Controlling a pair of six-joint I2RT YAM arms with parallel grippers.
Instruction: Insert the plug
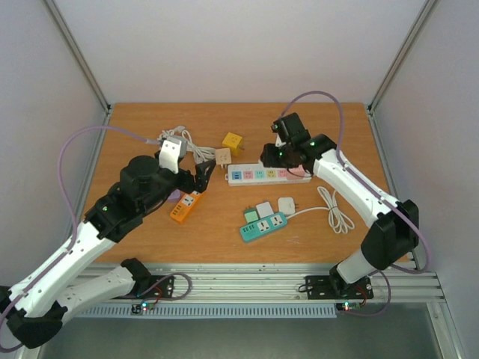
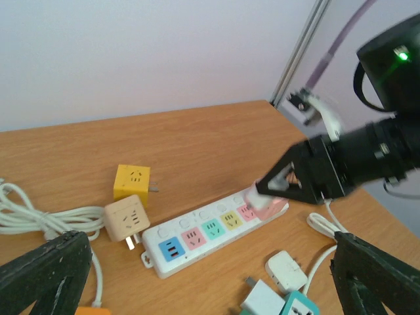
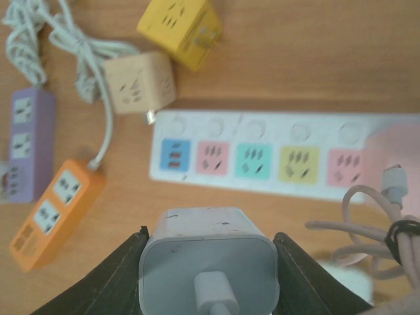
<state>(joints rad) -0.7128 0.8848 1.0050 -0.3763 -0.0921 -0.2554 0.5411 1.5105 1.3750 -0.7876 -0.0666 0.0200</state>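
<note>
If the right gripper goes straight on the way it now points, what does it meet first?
Probably the white power strip, near its green socket; depth is unclear.

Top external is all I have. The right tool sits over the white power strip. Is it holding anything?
Observer: Yes. The right wrist view shows a white plug clamped in the right tool.
Operator: Any socket already taken?
Observer: No. That view shows five coloured sockets on the strip, all empty.
Operator: Left tool?
Observer: Its own view shows the left tool wide open with nothing in it.
</note>
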